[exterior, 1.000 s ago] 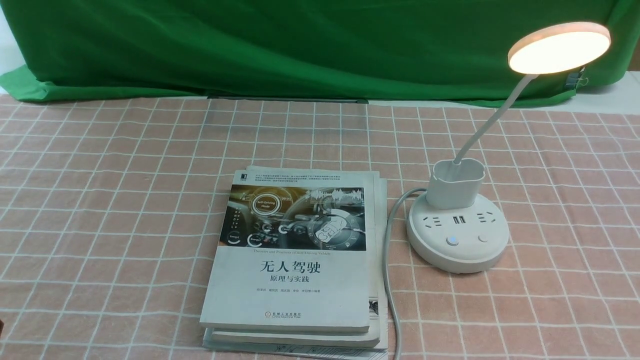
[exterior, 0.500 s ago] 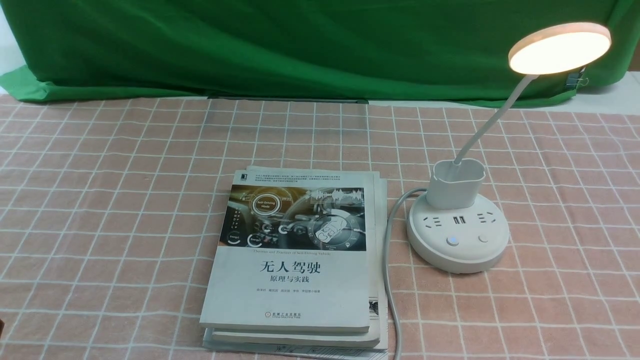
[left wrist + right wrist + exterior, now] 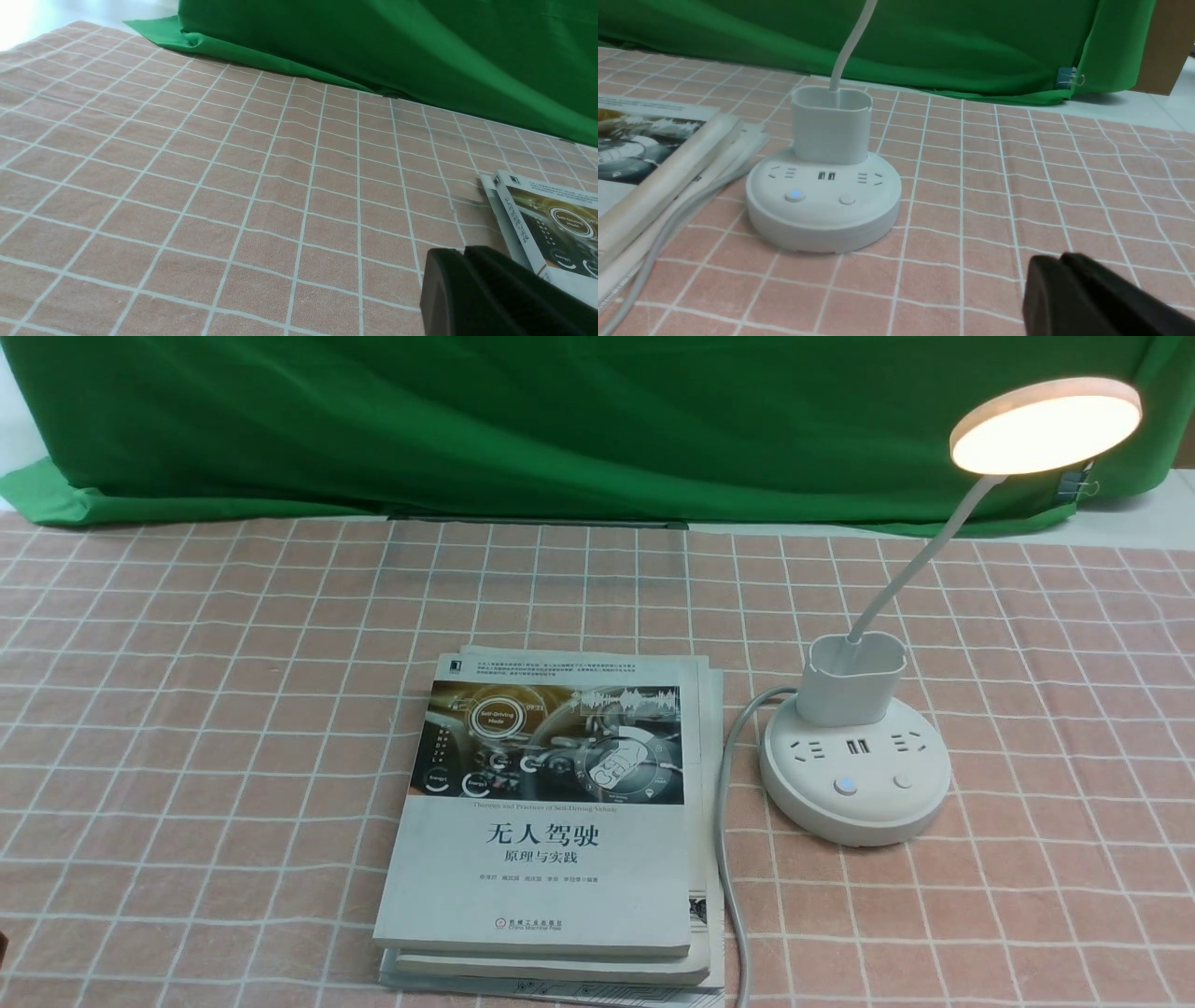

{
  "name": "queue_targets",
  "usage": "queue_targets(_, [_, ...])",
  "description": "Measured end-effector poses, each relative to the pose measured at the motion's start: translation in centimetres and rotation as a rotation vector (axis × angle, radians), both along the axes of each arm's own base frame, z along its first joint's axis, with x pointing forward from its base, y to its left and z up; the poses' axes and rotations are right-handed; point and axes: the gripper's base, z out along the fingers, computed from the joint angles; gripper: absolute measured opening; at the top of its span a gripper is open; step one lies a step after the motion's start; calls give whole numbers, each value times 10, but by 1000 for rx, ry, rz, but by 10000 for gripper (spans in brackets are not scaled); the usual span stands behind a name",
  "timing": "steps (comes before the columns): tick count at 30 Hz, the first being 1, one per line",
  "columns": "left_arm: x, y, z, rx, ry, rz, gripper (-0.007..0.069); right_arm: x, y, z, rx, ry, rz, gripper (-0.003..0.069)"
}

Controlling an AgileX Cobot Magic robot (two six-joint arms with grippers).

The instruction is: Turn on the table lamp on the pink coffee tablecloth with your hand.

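Note:
The white table lamp [image 3: 854, 779] stands right of centre on the pink coffee tablecloth [image 3: 233, 709]. Its round disc head [image 3: 1044, 425] glows warm white, and the left button [image 3: 845, 786] on the base shines blue. In the right wrist view the lamp base [image 3: 824, 200] lies some way from my right gripper [image 3: 1059, 257], the hand. That gripper is shut, holds nothing and hovers over bare cloth. My left gripper [image 3: 463, 252] is shut and empty, low over the cloth beside the books. Neither arm shows in the front view.
A stack of books [image 3: 551, 821] lies left of the lamp, with the grey cord [image 3: 728, 859] running along their right edge toward me. A green backdrop cloth [image 3: 560, 420] closes off the far side of the table.

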Motion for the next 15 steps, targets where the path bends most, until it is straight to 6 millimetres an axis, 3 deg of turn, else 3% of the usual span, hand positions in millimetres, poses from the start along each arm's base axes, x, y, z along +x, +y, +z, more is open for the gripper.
queue_targets(15, [0, 0, 0, -2, 0, 0, 19, 0, 0, 0, 15, 2, -2, 104])
